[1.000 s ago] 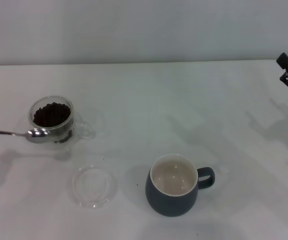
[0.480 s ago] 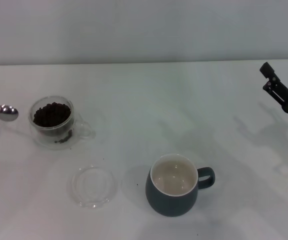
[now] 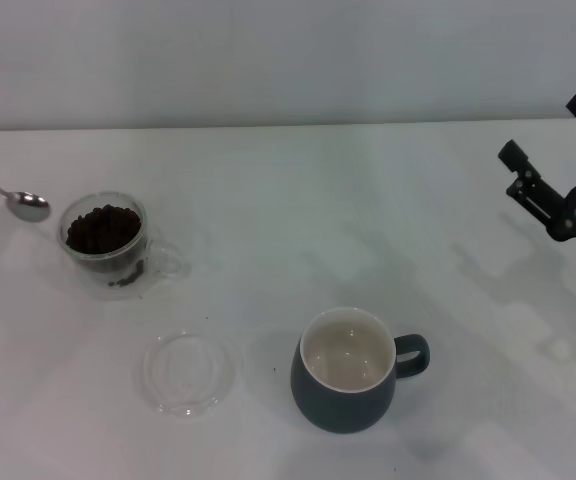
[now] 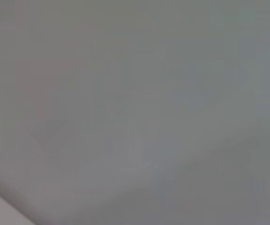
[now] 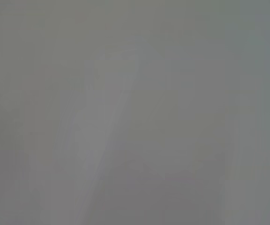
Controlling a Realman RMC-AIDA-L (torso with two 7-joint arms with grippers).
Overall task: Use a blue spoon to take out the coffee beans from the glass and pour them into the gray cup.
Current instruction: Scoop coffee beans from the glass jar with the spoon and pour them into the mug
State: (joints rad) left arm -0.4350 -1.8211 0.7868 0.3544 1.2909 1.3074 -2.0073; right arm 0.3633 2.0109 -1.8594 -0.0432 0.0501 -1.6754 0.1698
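Hovering above surface (image 3: 298,200) at far left, just beside glass (image 3: 108,243): blue spoon (image 3: 13,198), metal bowl seen, handle cut off by frame edge. Left gripper's jaws nearly closed, holding spoon. Coffee beans (image 3: 102,228) heaped in glass. Gray cup (image 3: 348,369) seen near front, well apart, inside bare. Clear round dish (image 3: 188,372) laid between them. Right gripper (image 3: 552,140) raised at far right, jaws spread, nothing held.

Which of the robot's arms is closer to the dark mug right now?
Right. The right gripper hangs over the table's far right side, beyond the gray cup. The left gripper is past the left edge; only the blue spoon shows there.
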